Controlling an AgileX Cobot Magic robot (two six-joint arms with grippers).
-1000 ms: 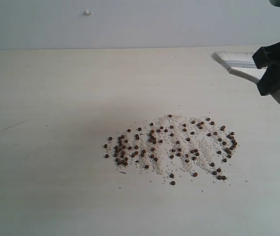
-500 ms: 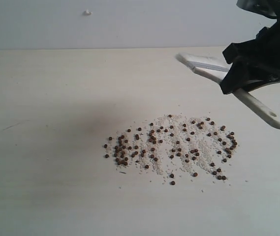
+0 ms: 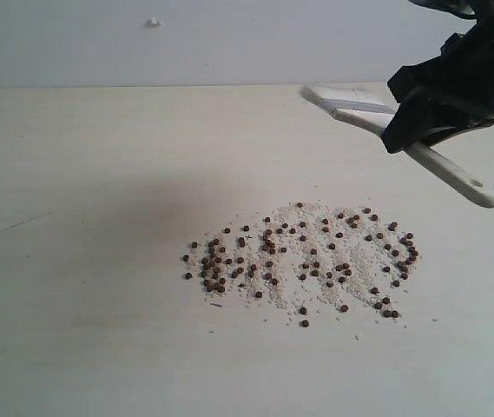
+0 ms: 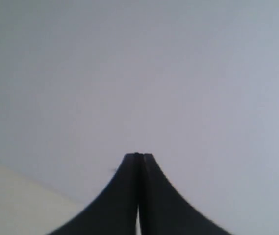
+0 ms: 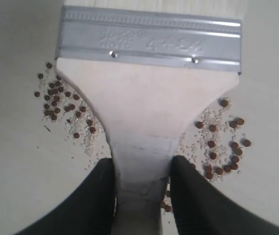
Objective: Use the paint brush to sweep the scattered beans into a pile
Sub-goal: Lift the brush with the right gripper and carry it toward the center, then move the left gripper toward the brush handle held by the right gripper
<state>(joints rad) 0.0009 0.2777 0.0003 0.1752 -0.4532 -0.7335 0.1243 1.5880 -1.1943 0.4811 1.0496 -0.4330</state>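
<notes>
The beans [image 3: 303, 263] lie scattered in a broad patch with fine white crumbs on the pale table, right of centre. My right gripper [image 3: 416, 130] is shut on the paint brush [image 3: 442, 169], holding it in the air above and behind the patch, its bristle end [image 3: 338, 98] toward the far side and its holed handle end [image 3: 481, 193] sticking out to the right. In the right wrist view the fingers clamp the pale handle [image 5: 141, 161] below the silver ferrule [image 5: 149, 39], with beans [image 5: 56, 100] visible on both sides beneath. The left gripper [image 4: 139, 156] is shut, holding nothing, facing the wall.
The pale wooden table [image 3: 99, 191] runs back to a grey wall [image 3: 229, 43]. A small white speck [image 3: 154, 23] sits on the wall. A faint dark scratch [image 3: 25, 222] marks the table at the left.
My right gripper has carried the brush in from the right edge, leftward and slightly up, so it now hangs over the far right of the bean patch. The beans have not moved.
</notes>
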